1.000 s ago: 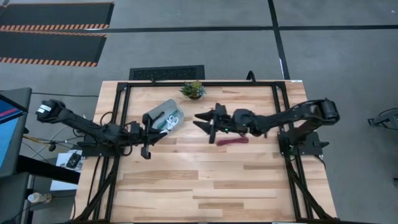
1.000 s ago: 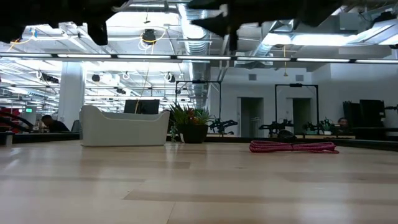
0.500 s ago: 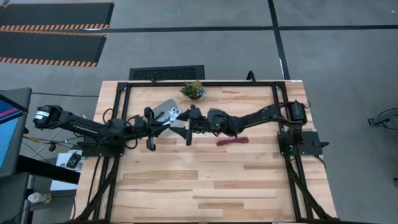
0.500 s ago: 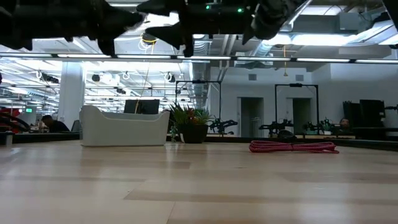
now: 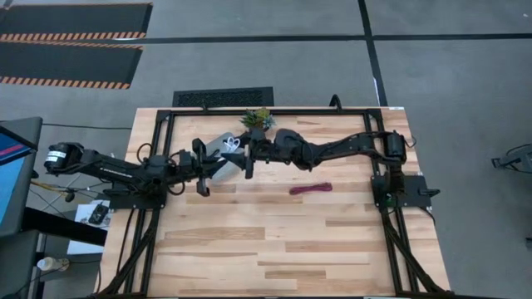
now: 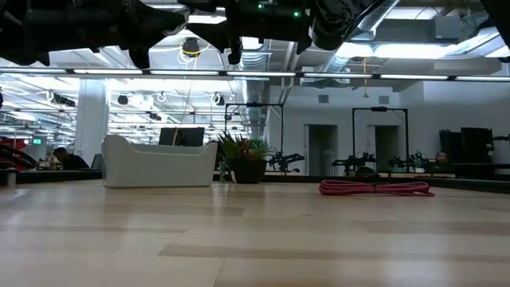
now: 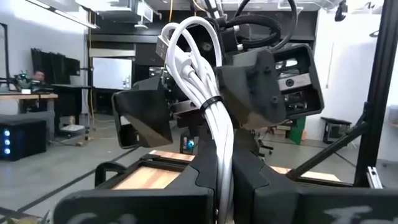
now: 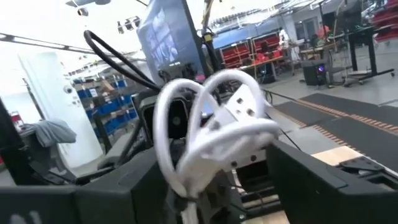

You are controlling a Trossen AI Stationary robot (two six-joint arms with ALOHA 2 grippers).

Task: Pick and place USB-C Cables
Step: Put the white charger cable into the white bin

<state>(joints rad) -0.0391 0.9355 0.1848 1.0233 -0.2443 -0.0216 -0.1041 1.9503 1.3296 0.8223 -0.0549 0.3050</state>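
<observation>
White cable (image 7: 208, 106) is clamped in the left gripper (image 5: 202, 163); the right gripper (image 5: 247, 156), fingers wide, should be closed squarely around it above the bin (image 5: 218, 145).

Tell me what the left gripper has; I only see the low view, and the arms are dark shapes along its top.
Observer: The left gripper is shut on the white cable, a looped bundle standing up from its fingers.
Operator: Report the right gripper.
Observer: The right gripper faces it, open, one finger on each side of that bundle, not closed on it.
Operator: Say where they meet.
Observer: From above, over the clear bin, near the plant.
</observation>
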